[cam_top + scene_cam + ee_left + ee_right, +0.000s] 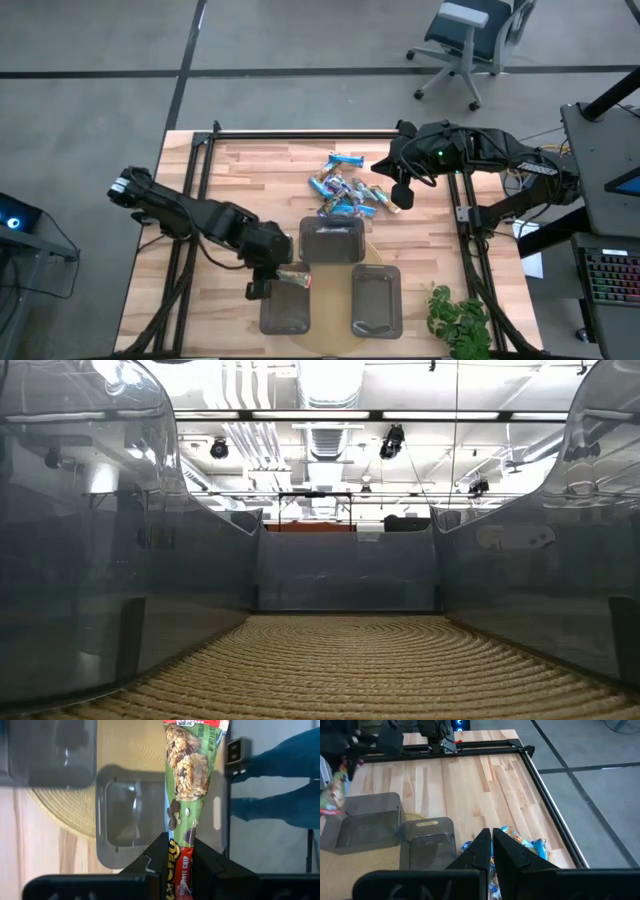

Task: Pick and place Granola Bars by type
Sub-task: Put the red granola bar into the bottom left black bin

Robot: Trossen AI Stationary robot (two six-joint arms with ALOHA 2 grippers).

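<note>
Jaws hide granola bar (186, 785) lower end

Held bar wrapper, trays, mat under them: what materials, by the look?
Bar in the left gripper: likely glossy printed plastic film; it shows sheen and a crimped end. Trays: probably translucent smoky grey plastic, since the mat shows through the walls. Mat: woven tan fibre, maybe straw or rope, with concentric coiled ridges. Tabletop: light wood planks, visible grain.

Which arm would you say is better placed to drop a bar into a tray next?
Left: the left gripper already holds a green-wrapped granola bar above the near-left tray. The right gripper is shut and empty beside the pile of bars.
</note>
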